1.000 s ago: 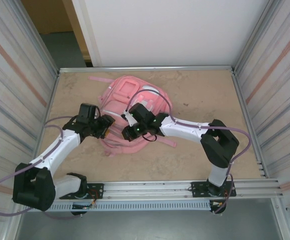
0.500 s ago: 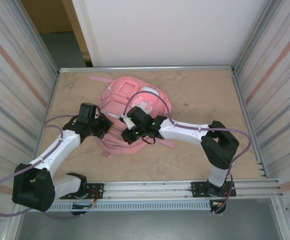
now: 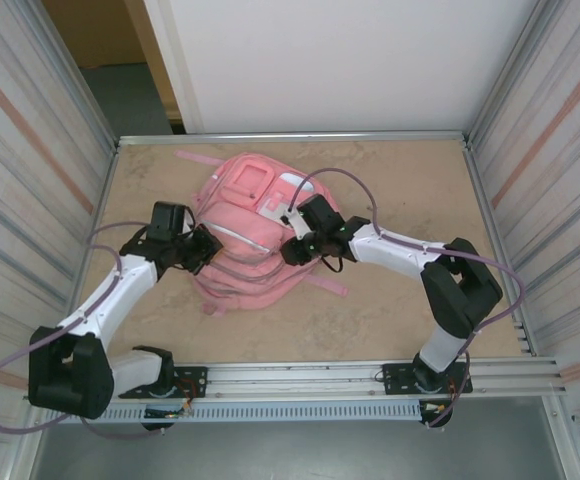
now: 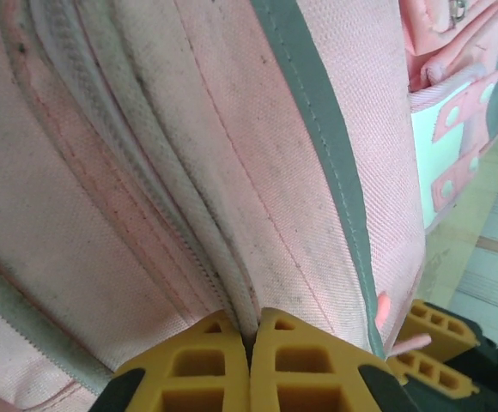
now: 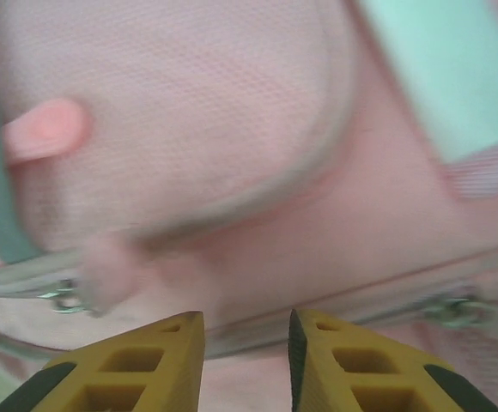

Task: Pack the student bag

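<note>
As it reaches, left hand [image 4: 251, 330] seemingly pinches bag [image 3: 242, 212].

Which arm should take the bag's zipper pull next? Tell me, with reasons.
Right, I'd say. Its jaws stand slightly open and free over the bag, with a zipper pull just ahead of them. The left jaws are shut on a fold of the bag beside a zipper, anchoring it.

The table [image 3: 410, 190] has a light brown top inside a metal rim. The student bag [image 3: 245, 215] lies flat on it, nearer the far edge, and one pink strap [image 3: 198, 159] rests on the board beyond it.
</note>
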Robot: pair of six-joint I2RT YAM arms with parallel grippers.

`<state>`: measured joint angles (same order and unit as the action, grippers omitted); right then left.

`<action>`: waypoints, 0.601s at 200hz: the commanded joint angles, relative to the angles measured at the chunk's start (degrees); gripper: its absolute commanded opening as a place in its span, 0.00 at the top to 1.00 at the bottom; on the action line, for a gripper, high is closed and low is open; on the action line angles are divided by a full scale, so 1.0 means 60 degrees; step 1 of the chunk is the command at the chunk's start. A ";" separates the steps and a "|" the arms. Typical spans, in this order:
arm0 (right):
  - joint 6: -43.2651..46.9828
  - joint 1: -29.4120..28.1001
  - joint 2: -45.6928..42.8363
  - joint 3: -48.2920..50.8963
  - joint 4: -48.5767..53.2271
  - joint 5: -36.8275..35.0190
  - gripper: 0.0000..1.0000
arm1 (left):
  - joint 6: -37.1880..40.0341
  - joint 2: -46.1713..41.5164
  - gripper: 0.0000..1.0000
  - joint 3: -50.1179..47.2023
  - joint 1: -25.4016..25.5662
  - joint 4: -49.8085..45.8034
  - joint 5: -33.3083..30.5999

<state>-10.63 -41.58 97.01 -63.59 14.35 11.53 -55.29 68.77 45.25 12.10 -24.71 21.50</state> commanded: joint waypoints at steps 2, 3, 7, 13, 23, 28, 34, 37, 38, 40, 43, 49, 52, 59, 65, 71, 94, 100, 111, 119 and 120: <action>0.0298 0.0214 -0.0099 -0.0284 0.0078 -0.0435 0.73 | 0.0659 0.0314 1.00 0.0218 -0.0086 0.0018 0.0852; 0.0288 0.0218 -0.0099 -0.0277 0.0081 -0.0446 0.73 | 0.0637 0.0315 1.00 0.0212 -0.0085 0.0032 0.0869; 0.0275 0.0256 -0.0114 -0.0272 0.0084 -0.0467 0.73 | 0.0560 0.0304 1.00 0.0179 -0.0083 0.0105 0.0933; 0.0214 0.0358 -0.0139 -0.0219 0.0064 -0.0492 0.73 | 0.0498 0.0248 1.00 0.0134 -0.0090 0.0194 0.1039; -0.0019 0.0550 -0.0241 -0.0059 0.0009 -0.0499 0.72 | 0.0457 0.0099 1.00 0.0106 -0.0047 0.0222 0.1090; -0.0127 0.0679 -0.0301 0.0010 0.0010 -0.0383 0.70 | 0.0444 0.0012 1.00 0.0102 -0.0012 0.0200 0.1079; -0.0238 0.0832 -0.0424 0.0106 0.0013 -0.0211 0.68 | 0.0390 -0.0091 1.00 0.0075 0.0064 0.0193 0.1061; -0.0279 0.0909 -0.0502 0.0161 0.0029 -0.0161 0.67 | 0.0361 -0.0133 1.00 0.0056 0.0108 0.0203 0.1046; -0.0293 0.0932 -0.0513 0.0180 0.0027 -0.0148 0.67 | 0.0356 -0.0143 1.00 0.0051 0.0122 0.0205 0.1039; -0.0315 0.0970 -0.0595 0.0219 0.0044 -0.0127 0.66 | 0.0342 -0.0169 1.00 0.0050 0.0152 0.0210 0.1033; -0.0345 0.1037 -0.0709 0.0285 0.0063 -0.0132 0.65 | 0.0320 -0.0179 1.00 0.0053 0.0199 0.0218 0.1019; -0.0404 0.1140 -0.0968 0.0443 0.0077 -0.0219 0.62 | 0.0255 -0.0195 1.00 0.0046 0.0336 0.0221 0.1002; -0.0430 0.1201 -0.1109 0.0515 0.0094 -0.0284 0.60 | 0.0225 -0.0188 1.00 0.0056 0.0413 0.0222 0.0980; -0.0500 0.1320 -0.1455 0.0733 0.0112 -0.0486 0.56 | 0.0016 -0.0167 1.00 0.0046 0.0656 0.0285 0.0964; -0.0572 0.1435 -0.1797 0.0890 0.0138 -0.0703 0.53 | -0.0179 -0.0132 1.00 -0.0001 0.0918 0.0454 0.0912; -0.0676 0.1551 -0.2123 0.1034 0.0164 -0.0969 0.51 | -0.0451 -0.0106 1.00 -0.0074 0.1211 0.0679 0.0778; -0.0987 0.2017 -0.3531 0.1679 0.0300 -0.2054 0.37 | -0.1513 0.0004 1.00 -0.0124 0.2685 0.1491 -0.0370; -0.1042 0.2196 -0.3976 0.1912 0.0227 -0.2095 0.34 | -0.1581 0.0094 0.94 0.0017 0.2951 0.1624 -0.0449; -0.1286 0.2529 -0.4903 0.2473 -0.0070 -0.2303 0.28 | -0.1511 0.0332 0.77 0.0449 0.3196 0.1630 -0.0218; -0.1442 0.2767 -0.5620 0.2922 -0.0333 -0.2600 0.13 | -0.1356 0.0502 0.65 0.0768 0.3253 0.1531 0.0098; -0.1461 0.2813 -0.5709 0.2974 -0.0366 -0.2642 0.12 | -0.1330 0.0511 0.64 0.0809 0.3262 0.1521 0.0147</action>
<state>-15.77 -28.05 72.47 -51.33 14.41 2.20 -62.22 70.22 45.01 29.39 -19.35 19.20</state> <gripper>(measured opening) 0.719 0.216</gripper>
